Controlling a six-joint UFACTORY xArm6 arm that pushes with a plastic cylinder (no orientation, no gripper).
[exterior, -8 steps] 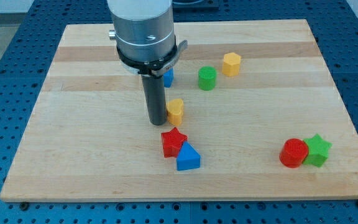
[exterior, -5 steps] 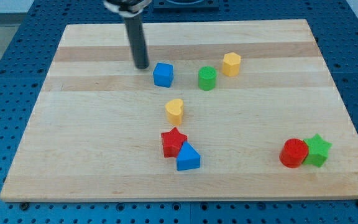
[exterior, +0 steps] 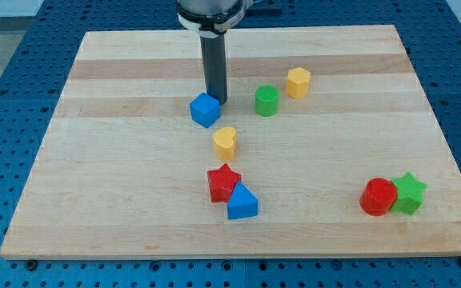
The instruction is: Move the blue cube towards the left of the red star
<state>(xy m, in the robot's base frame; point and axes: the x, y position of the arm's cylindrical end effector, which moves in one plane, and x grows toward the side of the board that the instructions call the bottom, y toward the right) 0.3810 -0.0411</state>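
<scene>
My tip (exterior: 216, 101) is seen touching the upper right edge of the blue cube (exterior: 205, 110); no hand or jaws are fitted to the rod, so no grasp can be told. The cube is placed above the yellow heart-like block (exterior: 226, 142), well above the red star (exterior: 223, 182). A blue triangular block (exterior: 242, 202) is pressed against the star's lower right. No containers are seen on the wooden board (exterior: 94, 176).

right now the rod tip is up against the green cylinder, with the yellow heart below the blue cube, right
Not quite. The camera view shows my tip up against the blue cube, at its upper right; the green cylinder stands apart to the right. The yellow heart does sit below the cube.
</scene>
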